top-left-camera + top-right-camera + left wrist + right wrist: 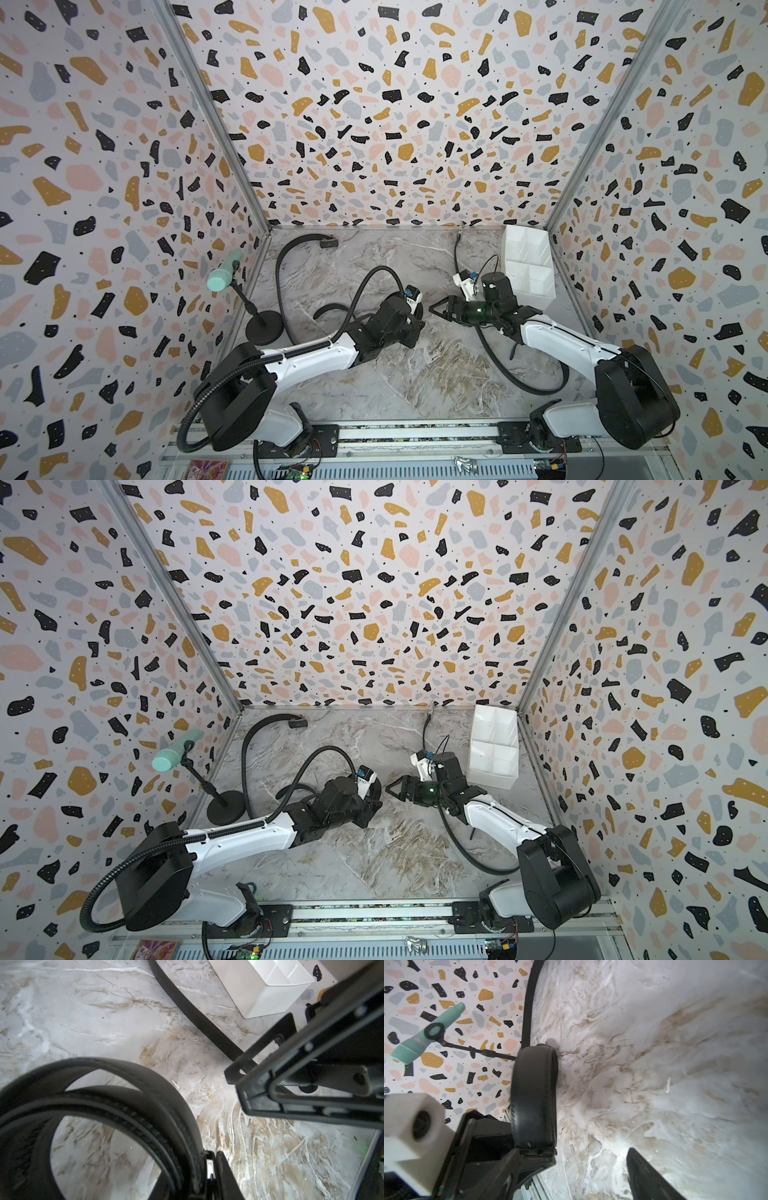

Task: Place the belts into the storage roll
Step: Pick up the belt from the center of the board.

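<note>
Belt coil (pixel 533 1095), wound into several turns, is clamped by the left gripper (pixel 197 1176), whose jaws are set narrow on the layered strap. It is held near the middle of the marble table (pixel 395 374); whether it rests on the surface cannot be determined. The right gripper (pixel 434 309) is pointed at the coil, near it but apart, with its jaws spread wide and nothing between them. A second belt (pixel 280 270) is laid in a curve along the left side of the table, with its black buckle (pixel 328 242) toward the back. A thinner belt (pixel 456 253) is run forward from the back wall, just beside the storage roll (pixel 536 301). That white divided box is set against the right wall, at the back corner.
</note>
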`<act>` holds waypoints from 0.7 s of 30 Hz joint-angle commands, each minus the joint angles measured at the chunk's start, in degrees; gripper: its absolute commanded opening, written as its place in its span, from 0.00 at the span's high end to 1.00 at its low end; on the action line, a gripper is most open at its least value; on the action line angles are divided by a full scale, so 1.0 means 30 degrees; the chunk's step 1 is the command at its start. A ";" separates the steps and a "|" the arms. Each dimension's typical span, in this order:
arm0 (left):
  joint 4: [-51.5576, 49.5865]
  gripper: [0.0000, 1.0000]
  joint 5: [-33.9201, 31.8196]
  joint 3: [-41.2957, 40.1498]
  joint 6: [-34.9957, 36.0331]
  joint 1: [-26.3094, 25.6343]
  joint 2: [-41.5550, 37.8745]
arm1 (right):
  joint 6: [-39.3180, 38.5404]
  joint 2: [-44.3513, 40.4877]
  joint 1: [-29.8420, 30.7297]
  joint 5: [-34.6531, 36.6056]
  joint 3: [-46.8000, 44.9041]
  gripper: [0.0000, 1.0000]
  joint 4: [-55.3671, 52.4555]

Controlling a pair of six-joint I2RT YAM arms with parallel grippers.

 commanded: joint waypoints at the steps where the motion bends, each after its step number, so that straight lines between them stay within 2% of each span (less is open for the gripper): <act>1: 0.3676 1.00 0.0666 -0.0589 0.2496 0.0031 -0.0974 | 0.1020 -0.0457 0.0569 0.0487 0.0202 0.19 0.1865; 6: 0.4118 1.00 0.1254 -0.0958 0.3792 0.0024 -0.1252 | 0.0890 -0.0132 0.1586 0.0724 0.0515 0.19 0.1850; 14: 0.4474 1.00 0.2120 -0.1164 0.4358 0.0032 -0.1282 | 0.0594 0.0657 0.2663 0.1043 0.1220 0.24 0.2042; 21: 0.4023 1.00 0.2630 -0.1061 0.4548 0.0029 -0.0991 | 0.0143 0.0914 0.2908 0.1665 0.1717 0.36 0.1729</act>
